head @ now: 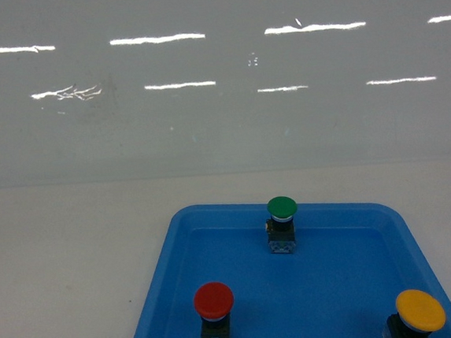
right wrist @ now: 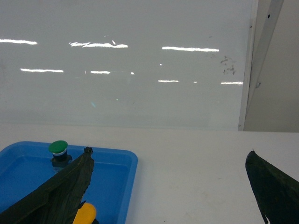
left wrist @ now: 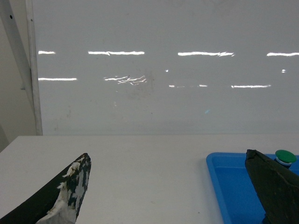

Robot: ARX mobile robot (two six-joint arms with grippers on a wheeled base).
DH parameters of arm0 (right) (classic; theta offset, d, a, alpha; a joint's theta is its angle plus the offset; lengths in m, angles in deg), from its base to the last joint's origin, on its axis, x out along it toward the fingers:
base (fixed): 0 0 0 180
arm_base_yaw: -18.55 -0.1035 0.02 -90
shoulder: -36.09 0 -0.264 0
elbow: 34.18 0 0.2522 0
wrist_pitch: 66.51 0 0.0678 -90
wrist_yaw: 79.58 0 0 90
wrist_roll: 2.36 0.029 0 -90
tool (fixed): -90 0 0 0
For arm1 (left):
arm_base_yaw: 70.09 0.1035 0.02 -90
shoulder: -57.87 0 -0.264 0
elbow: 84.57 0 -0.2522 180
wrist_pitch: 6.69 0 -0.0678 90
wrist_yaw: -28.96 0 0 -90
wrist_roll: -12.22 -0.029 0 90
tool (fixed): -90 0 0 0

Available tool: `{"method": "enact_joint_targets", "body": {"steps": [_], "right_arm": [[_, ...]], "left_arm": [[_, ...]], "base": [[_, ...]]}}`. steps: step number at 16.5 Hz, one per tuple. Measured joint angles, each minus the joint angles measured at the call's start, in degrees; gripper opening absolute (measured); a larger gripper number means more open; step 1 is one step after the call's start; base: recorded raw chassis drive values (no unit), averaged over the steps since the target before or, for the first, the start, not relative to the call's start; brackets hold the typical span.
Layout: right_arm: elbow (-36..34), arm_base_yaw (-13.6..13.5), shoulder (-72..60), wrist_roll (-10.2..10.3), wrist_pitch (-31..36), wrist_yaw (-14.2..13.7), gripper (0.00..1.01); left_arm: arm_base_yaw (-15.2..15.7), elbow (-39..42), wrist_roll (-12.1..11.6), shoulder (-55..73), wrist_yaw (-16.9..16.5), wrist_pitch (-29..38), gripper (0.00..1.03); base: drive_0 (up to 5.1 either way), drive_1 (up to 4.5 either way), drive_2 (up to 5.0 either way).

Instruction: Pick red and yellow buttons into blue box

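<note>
Three buttons stand upright in the shallow blue tray [head: 160,281] in the head view: red button [head: 213,300] front left, yellow button [head: 420,311] front right (its base cut off), green button [head: 281,207] at the back; each looks light and rigid with a slick domed cap, so the squarish body under the cap seems the better hold; no blue box or arm shows. Left wrist view: left gripper [left wrist: 174,191] fingers wide apart, empty, beside the tray. Right wrist view: right gripper [right wrist: 170,189] likewise spread, one finger hiding the left part of the yellow cap.
</note>
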Motion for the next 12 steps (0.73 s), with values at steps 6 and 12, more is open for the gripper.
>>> {"method": "enact_joint_targets", "body": {"steps": [6, 12], "right_arm": [[0.0, 0.0, 0.0, 0.0, 0.1, 0.0, 0.98], [-0.1, -4.8, -4.8, -0.3, 6.5, -1.7, 0.98]], "left_arm": [[0.0, 0.0, 0.0, 0.0, 0.0, 0.0, 0.98], [-6.0, 0.0, -1.1, 0.6, 4.5, 2.5, 0.98]], "base": [[0.0, 0.00, 0.0], [0.0, 0.00, 0.0]]}}
